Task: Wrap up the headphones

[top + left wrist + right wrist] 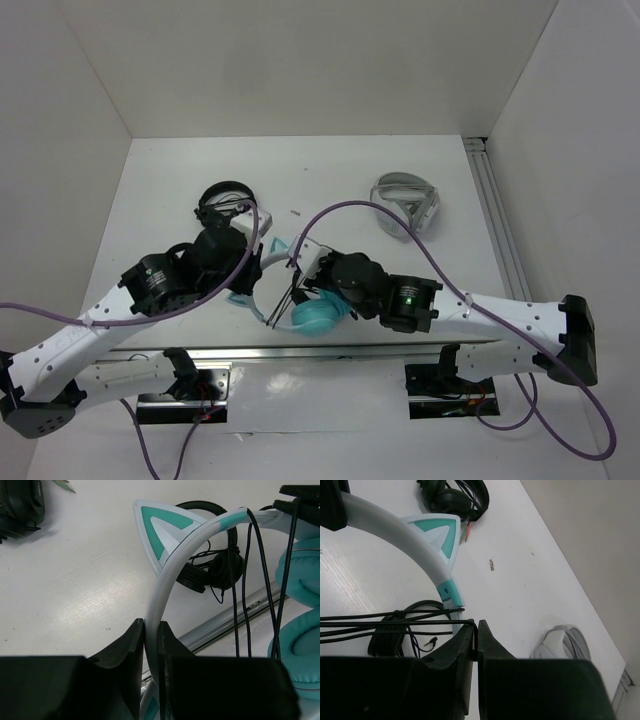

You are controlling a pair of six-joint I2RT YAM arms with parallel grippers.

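Note:
The teal headphones (318, 318) are held up between both arms near the front middle of the table. My left gripper (152, 635) is shut on the pale headband (170, 575), just below its cat ear (162, 527). In the top view the left gripper (250, 272) sits left of the teal earcup. My right gripper (475, 640) is shut on the thin black cable (395, 622), whose strands run taut leftward across the headband (420, 550). Several cable strands (247, 580) hang over the headband beside the earcup (302, 595). In the top view the right gripper (302, 275) is close to the left one.
The smaller black headphones (226, 200) lie at the back left, also in the right wrist view (455, 497). The white-grey headphones (405, 205) lie at the back right. A second pair of black headphones with a plug (385, 640) lies under the headband. White walls enclose the table.

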